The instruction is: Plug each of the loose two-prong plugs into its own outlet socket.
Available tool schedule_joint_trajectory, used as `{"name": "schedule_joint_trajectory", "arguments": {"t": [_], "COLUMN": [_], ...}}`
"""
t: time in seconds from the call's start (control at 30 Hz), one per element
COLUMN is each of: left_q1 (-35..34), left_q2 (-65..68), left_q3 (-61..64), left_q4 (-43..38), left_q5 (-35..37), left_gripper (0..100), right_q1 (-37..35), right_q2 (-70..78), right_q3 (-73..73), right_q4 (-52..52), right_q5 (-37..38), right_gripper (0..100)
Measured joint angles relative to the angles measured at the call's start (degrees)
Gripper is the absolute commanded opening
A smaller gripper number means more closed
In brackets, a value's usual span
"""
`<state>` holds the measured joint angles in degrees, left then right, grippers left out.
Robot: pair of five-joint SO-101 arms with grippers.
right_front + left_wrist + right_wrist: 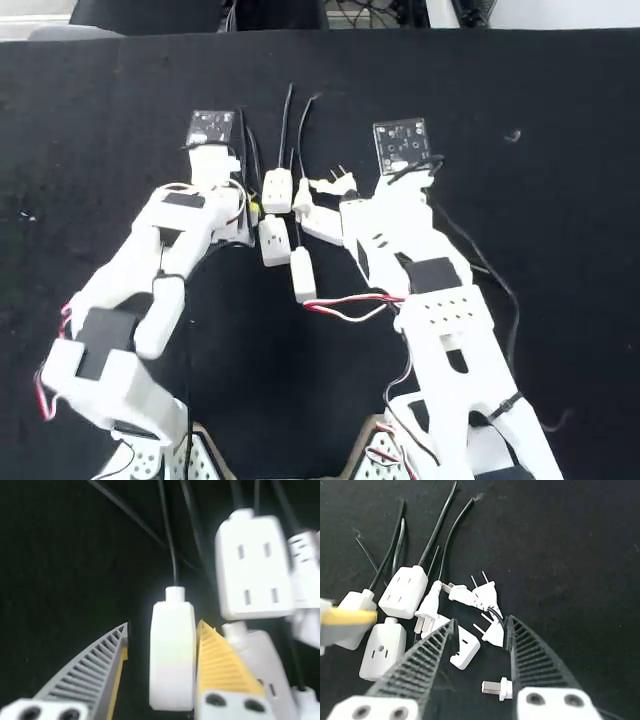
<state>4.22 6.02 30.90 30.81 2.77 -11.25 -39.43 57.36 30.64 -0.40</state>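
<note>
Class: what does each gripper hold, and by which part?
Nothing is gripped. The left gripper is open around a white corded block; the right gripper hangs open over loose plugs.

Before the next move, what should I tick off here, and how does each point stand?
1. Left gripper open: ok, jaws apart.
2. White block between its fingers: ok; yellow finger touches it, grey finger stands apart.
3. Right gripper open: ok.
4. Plug in line with the right jaws: ok, lying loose, not gripped.
5. A plug seated in the double socket: not ok, all slots empty.
6. Cords clear of the arms: cannot tell.
</note>
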Motion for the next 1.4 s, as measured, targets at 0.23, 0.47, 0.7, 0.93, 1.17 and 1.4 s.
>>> {"name": "schedule_joint_trajectory", "arguments": {"t": [0.23, 0.47, 0.7, 0.93, 1.17, 1.4], "left_q1": [0.0, -4.0, -11.0, -24.4, -24.0, -15.6], "left_q2": [1.3, 1.3, 1.2, -4.6, -10.2, -14.0], "left_q3": [-0.8, -4.0, -6.8, -11.0, -4.0, 2.4], "left_q4": [0.0, 8.1, 15.9, 36.1, 43.5, 46.7], "left_q5": [1.6, 1.8, 1.7, -4.7, -17.6, -23.0], "left_gripper": [21, 3, 3, 3, 3, 21], "right_q1": [0.0, 0.0, 0.0, 0.0, 0.0, 0.0], "right_q2": [0.0, 0.0, 0.0, 0.1, 0.1, 0.1], "right_q3": [0.0, 0.0, 0.0, 1.1, 1.1, 1.1], "right_q4": [-0.1, -0.1, -0.1, -0.1, -0.1, -0.1], "right_q5": [0.0, 0.0, 0.0, 0.0, 0.0, 0.0], "right_gripper": [14.5, 14.5, 14.5, 14.5, 14.5, 14.5]}}
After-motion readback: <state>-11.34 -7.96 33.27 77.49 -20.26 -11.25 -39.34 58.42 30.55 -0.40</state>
